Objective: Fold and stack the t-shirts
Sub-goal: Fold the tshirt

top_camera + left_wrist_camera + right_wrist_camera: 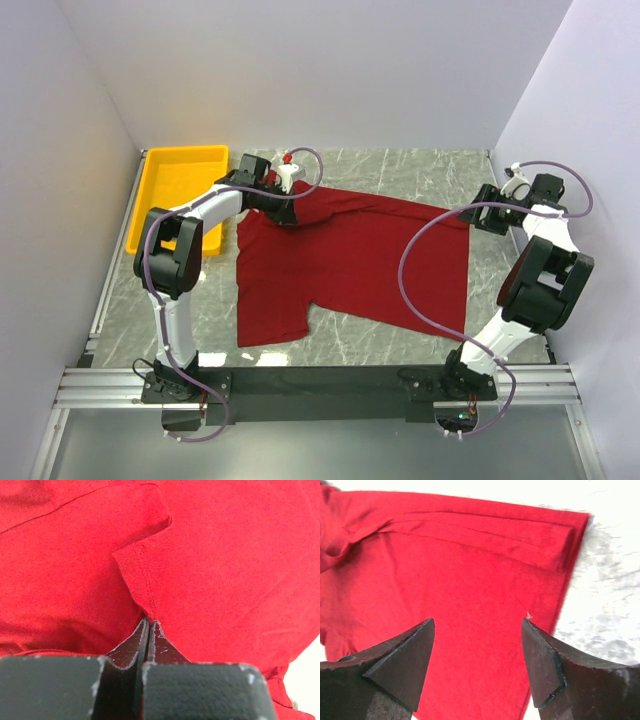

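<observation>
Sitting far left is a yellow plastic tray (170, 195). Beside it the left claw (149, 626) is pinched shut on the soft dark red t-shirt (350, 260), spread mid-table. The right claw (477, 645) gapes wide, empty, over the shirt's right edge. Folding looks barely begun; that claw should grab next. Below lies a grey marbled table (400, 340), between white walls (300, 70).

T-shirt (350, 260): soft matt red knit cloth. Worktop (400, 170): smooth, grey marble-look. Tray (180, 190): glossy yellow plastic.
</observation>
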Robot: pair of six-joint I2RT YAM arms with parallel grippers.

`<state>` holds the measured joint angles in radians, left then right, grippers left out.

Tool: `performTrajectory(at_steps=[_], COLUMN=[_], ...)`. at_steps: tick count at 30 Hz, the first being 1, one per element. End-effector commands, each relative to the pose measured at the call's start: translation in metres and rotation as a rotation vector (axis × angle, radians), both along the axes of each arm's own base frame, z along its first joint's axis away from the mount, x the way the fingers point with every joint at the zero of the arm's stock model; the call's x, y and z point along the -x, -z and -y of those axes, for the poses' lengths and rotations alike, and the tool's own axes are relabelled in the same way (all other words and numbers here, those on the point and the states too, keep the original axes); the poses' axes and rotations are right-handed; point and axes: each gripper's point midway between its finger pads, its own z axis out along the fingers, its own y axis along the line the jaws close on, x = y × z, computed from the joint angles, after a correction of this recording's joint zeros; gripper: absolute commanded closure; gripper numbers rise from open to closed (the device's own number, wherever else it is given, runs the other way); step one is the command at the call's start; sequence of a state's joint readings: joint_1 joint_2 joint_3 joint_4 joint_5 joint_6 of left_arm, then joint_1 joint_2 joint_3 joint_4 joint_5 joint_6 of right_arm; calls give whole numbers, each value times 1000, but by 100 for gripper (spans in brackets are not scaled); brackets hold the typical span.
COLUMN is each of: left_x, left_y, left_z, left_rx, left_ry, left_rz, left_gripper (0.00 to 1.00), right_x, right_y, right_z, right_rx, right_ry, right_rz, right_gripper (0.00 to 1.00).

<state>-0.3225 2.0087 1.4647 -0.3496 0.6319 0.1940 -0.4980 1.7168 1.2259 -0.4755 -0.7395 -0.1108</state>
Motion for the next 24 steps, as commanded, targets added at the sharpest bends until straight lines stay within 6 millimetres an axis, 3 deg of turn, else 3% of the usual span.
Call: performTrajectory(at_steps=[1,11,24], left_x=[-2,-8,-4], left_y=[-18,-25,-28], left_z=[-1,-4,-2], left_rx=[-2,-13,4], left_ry=[-3,-37,-35], left_rz=[46,49,40], left_gripper=[99,99,99], right_x=[-13,-45,-80], right_y=[-6,15,49], right_z=[17,45,45], right_rx=[77,141,174], right_ry=[9,125,165], right_rz=[4,-127,-234], right_gripper=[24,44,58])
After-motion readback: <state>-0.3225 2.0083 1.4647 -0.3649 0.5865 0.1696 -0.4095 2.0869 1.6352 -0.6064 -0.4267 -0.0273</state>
